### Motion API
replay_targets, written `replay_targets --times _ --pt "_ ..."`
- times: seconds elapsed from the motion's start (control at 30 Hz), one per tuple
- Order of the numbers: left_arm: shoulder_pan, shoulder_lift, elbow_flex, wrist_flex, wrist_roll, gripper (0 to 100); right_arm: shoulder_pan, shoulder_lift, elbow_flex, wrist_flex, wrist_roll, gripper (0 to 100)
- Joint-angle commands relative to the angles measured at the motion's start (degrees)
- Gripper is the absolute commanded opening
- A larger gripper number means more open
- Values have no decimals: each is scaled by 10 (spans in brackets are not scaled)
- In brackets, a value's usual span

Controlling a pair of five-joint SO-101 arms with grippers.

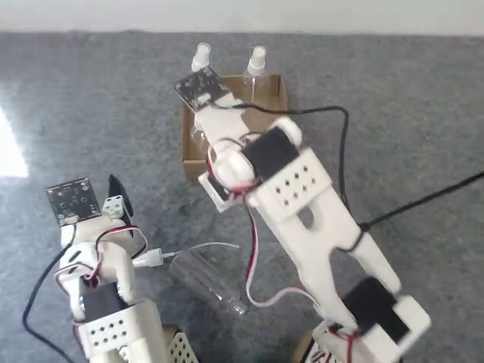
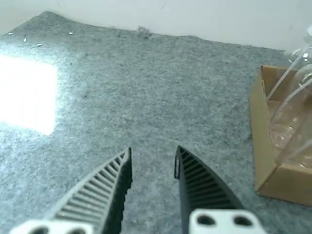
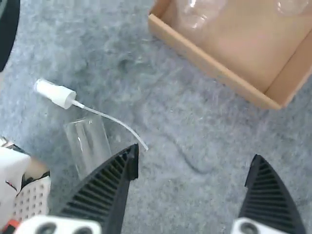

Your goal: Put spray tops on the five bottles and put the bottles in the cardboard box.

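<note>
A clear bottle (image 1: 204, 278) lies on its side on the grey mat, without a top. Its white spray top (image 1: 153, 259) lies beside it, the thin tube pointing toward the right arm (image 1: 302, 197). My right gripper (image 3: 192, 168) hangs open and wide above the mat between that bottle (image 3: 90, 141), the spray top (image 3: 55, 92) and the cardboard box (image 3: 214, 63). Two capped bottles (image 1: 201, 57) stand in the box (image 1: 276, 91) at its far side. My left gripper (image 2: 153, 163) is open over bare mat, with the box (image 2: 265, 141) off to one side.
The left arm (image 1: 98, 257) sits at the front left, close to the loose spray top. Black and red cables (image 1: 344, 144) trail from the right arm across the mat. A bright patch of light (image 2: 27, 100) lies on the mat far left.
</note>
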Motion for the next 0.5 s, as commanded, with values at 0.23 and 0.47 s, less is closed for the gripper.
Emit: replay_targets --times 0.23,0.47 --pt "-5 -10 -19 -19 7 134 -44 -177 218 -131 5 314" --pt "-55 -9 -19 -40 32 134 -71 -211 299 -187 4 314"
